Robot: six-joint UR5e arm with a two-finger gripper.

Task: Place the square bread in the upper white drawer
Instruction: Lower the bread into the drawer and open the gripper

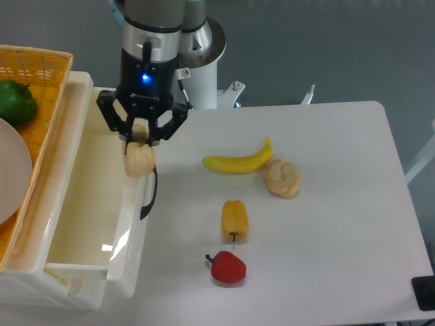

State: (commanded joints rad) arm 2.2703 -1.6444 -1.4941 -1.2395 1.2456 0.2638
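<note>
The square bread (pixel 139 161) is a pale beige blocky chunk held in my gripper (pixel 141 141), whose fingers are shut on its top. It hangs above the front edge of the upper white drawer (pixel 81 224), just over the curved black handle (pixel 149 195). The drawer is pulled open and its cream-white inside shows nothing in it.
An orange wicker basket (pixel 41 75) with a green pepper (pixel 15 102) and a white plate (pixel 10 170) sits above the drawer at left. On the table lie a banana (pixel 238 161), a round bun (pixel 282 178), a yellow pepper (pixel 234 219) and a red pepper (pixel 228 268).
</note>
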